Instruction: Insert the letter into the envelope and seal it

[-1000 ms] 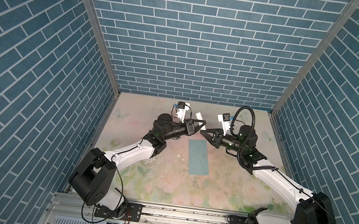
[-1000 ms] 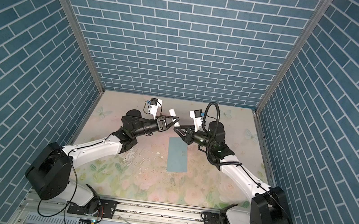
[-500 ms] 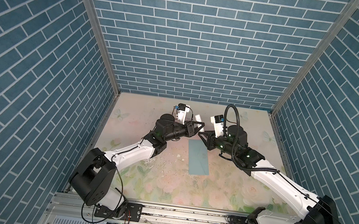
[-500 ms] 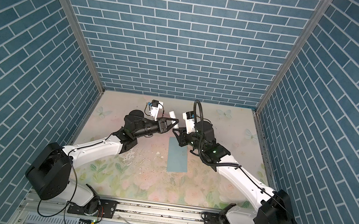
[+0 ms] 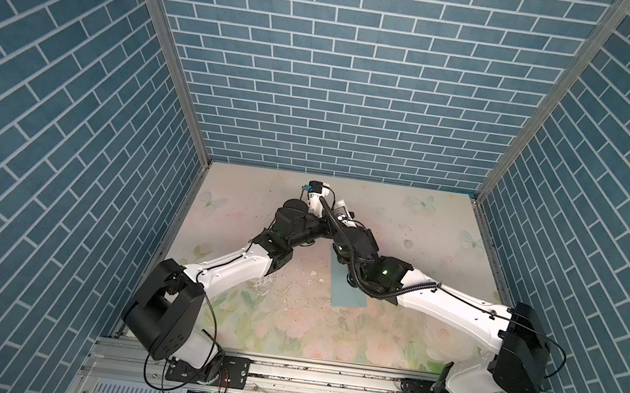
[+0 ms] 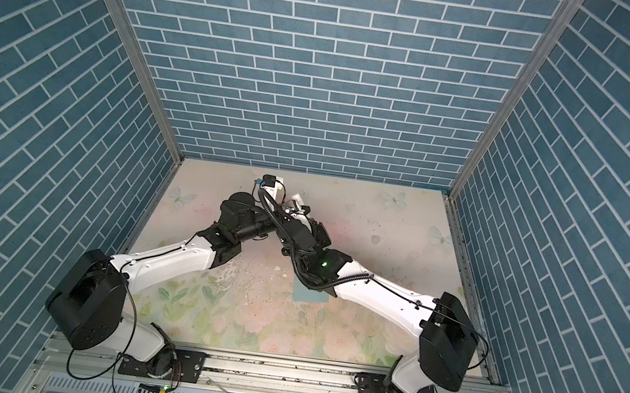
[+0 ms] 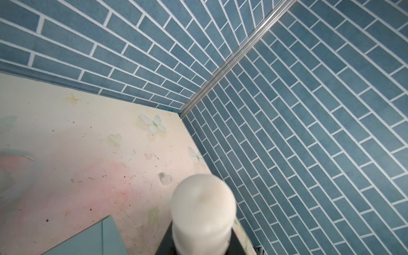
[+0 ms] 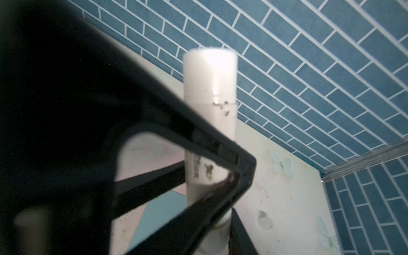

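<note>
The teal envelope [image 5: 348, 293] [image 6: 308, 294] lies flat mid-table, its far end covered by my right arm; corners of it also show in the wrist views [image 7: 88, 240] [image 8: 161, 212]. The letter is out of view. Both grippers meet above the envelope's far end on one white cylinder [image 5: 344, 211] [image 8: 209, 88]. My right gripper [image 8: 220, 247] is shut on the cylinder's lower end. The left gripper [image 7: 202, 245] is shut on the same cylinder [image 7: 203, 205], and its black fingers [image 8: 220, 150] cross the cylinder's middle in the right wrist view.
A floral mat [image 5: 389, 339] covers the table, with small white crumbs [image 5: 293, 285] left of the envelope. Blue brick walls [image 5: 340, 85] close in the back and both sides. A metal rail [image 5: 322, 376] runs along the front edge.
My right arm has swung left across the far end of the envelope until its gripper meets the left one at the white cylinder. The left arm has hardly moved.
</note>
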